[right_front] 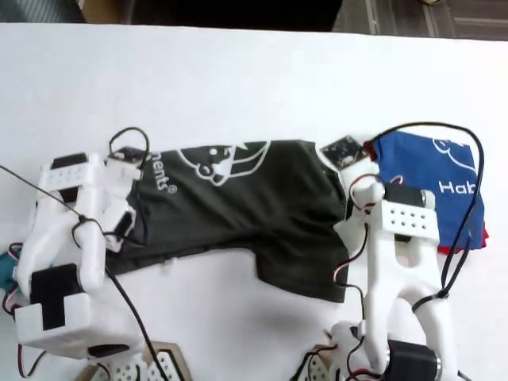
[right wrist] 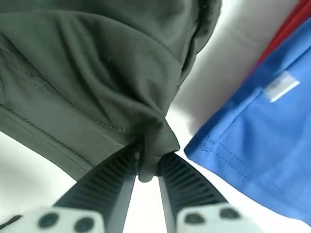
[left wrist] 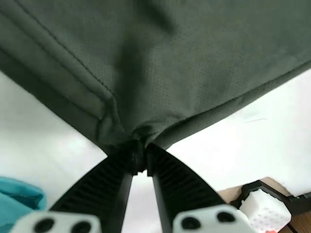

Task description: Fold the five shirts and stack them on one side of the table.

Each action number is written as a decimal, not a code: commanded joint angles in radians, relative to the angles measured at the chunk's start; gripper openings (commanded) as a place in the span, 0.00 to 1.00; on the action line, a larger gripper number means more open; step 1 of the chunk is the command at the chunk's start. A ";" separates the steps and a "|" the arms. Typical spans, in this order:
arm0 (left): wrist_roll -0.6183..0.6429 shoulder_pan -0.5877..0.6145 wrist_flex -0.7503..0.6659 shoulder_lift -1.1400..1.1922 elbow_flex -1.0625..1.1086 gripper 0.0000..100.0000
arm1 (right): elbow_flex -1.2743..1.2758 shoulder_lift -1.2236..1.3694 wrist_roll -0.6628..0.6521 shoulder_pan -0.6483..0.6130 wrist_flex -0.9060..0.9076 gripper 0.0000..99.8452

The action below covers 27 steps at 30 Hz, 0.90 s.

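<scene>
At the left edge of the high view, a teal cloth (right_front: pixel 6 270) is seen on the desk (right_front: pixel 238 79). The left arm's fingers (left wrist: pixel 107 182) are clamped on the hem of the dark grey shirt (right_front: pixel 254 198), which is spread across the centre. The right arm's fingers (right wrist: pixel 107 184) are pinched shut on its other end, just beside the blue shirt (right_front: pixel 432 186), which is laid over a red shirt (right wrist: pixel 286 31) at the right.
</scene>
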<state>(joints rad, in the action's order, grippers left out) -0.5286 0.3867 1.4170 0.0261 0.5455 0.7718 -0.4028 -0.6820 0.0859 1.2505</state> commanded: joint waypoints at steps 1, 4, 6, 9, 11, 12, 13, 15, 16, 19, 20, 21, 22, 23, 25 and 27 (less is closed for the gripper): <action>-0.006 -0.006 -0.003 -0.044 -0.001 0.03 | 0.035 -0.035 -0.006 0.010 -0.033 0.02; -0.006 -0.006 0.000 -0.044 -0.001 0.04 | 0.095 -0.033 -0.006 0.010 -0.067 0.02; -0.006 -0.006 0.000 -0.044 -0.001 0.08 | 0.129 -0.033 -0.028 0.002 -0.085 0.05; -0.006 -0.006 0.002 -0.046 -0.007 0.10 | 0.155 -0.033 -0.052 -0.019 -0.088 0.10; -0.006 -0.006 0.018 -0.051 -0.022 0.10 | 0.150 -0.039 -0.054 -0.030 -0.088 0.13; -0.005 -0.006 0.043 -0.051 -0.048 0.10 | 0.140 -0.042 -0.054 -0.036 -0.093 0.14; -0.003 -0.006 0.075 -0.051 -0.084 0.10 | 0.123 -0.042 -0.054 -0.041 -0.096 0.14; -0.003 -0.006 0.150 -0.051 -0.183 0.10 | 0.075 -0.042 -0.054 -0.041 -0.096 0.13; -0.003 -0.006 0.192 -0.051 -0.245 0.10 | 0.044 -0.042 -0.052 -0.039 -0.091 0.13; 0.000 -0.006 0.334 -0.051 -0.464 0.10 | -0.051 -0.044 -0.046 -0.039 -0.085 0.13; 0.003 -0.006 0.367 -0.051 -0.538 0.10 | -0.084 -0.044 -0.046 -0.039 -0.077 0.13; 0.005 -0.005 0.371 -0.052 -0.599 0.10 | -0.121 -0.044 -0.046 -0.039 -0.068 0.13; 0.006 0.000 0.371 -0.052 -0.653 0.10 | -0.158 -0.044 -0.046 -0.039 -0.058 0.13; 0.008 0.000 0.371 -0.049 -0.696 0.10 | -0.196 -0.044 -0.046 -0.038 -0.044 0.13; 0.046 -0.005 0.368 -0.044 -0.740 0.10 | -0.270 -0.044 -0.044 -0.033 -0.024 0.13; 0.086 -0.026 0.354 -0.038 -0.746 0.10 | -0.328 -0.042 -0.044 -0.033 -0.028 0.13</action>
<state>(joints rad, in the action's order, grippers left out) -0.4856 0.3867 1.7607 0.0261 -0.1312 0.5570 -0.4028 -0.7327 0.0522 1.2137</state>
